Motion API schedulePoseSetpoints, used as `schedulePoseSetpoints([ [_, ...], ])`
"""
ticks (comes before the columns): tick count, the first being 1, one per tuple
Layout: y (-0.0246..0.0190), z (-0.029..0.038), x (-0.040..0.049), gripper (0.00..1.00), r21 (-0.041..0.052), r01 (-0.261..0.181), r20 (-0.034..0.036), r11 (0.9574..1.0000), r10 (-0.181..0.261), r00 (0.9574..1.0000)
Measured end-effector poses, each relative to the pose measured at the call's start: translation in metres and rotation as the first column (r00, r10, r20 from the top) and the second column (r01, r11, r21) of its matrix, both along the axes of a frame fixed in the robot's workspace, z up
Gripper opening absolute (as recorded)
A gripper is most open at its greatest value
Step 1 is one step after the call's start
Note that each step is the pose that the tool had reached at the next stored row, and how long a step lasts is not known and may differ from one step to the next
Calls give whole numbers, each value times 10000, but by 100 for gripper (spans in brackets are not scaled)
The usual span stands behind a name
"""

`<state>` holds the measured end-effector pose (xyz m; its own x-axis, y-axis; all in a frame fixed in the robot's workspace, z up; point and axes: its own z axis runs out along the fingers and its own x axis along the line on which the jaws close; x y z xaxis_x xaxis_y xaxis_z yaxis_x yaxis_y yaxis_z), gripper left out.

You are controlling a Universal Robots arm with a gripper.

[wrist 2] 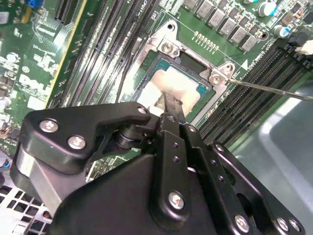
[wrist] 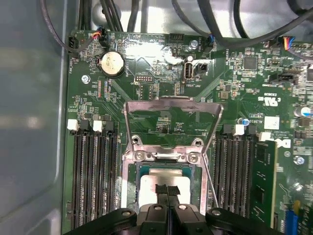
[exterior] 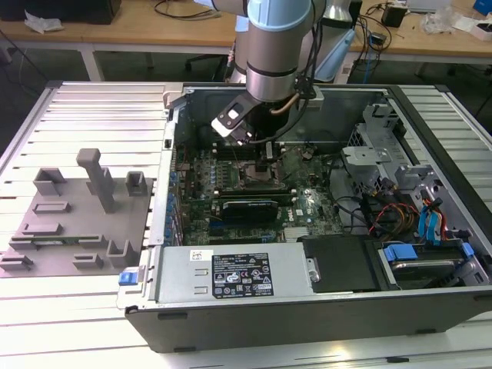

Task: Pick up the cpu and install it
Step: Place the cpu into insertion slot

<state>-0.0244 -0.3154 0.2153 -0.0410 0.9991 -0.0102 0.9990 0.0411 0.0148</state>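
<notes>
Room: the gripper (exterior: 265, 164) hangs deep inside the open computer case (exterior: 307, 323), with the case walls well apart from it. A dark expansion card (exterior: 247, 207) lies just on its near side.
Edges: the socket frame (wrist: 129, 171) hugs the cpu (wrist: 147, 188) all round. Memory slots (wrist: 93, 176) flank both sides, and the metal bracket (wrist: 171, 105) stands swung open (its thin lever rod (wrist: 211, 183) runs along one flank).
Claw: fingers pressed together, tips on the cpu's top, nothing between them.
Place: the cpu lies flat in the socket on the green motherboard (wrist: 161, 73).
Look: square silvery-white lid with a greenish border.
</notes>
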Motion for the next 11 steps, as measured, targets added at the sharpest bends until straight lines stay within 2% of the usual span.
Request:
schedulePoseSetpoints([
  [3,2,124,0,11,-16,2,0,10000,-2,10000],
  [5,4,285,0,11,-42,1,-1,10000,-1,10000],
  [8,5,454,0,11,-72,1,-1,10000,-1,10000],
  [9,5,481,0,11,-79,1,-1,10000,-1,10000],
  [11,6,492,0,11,-83,1,1,10000,-1,10000],
])
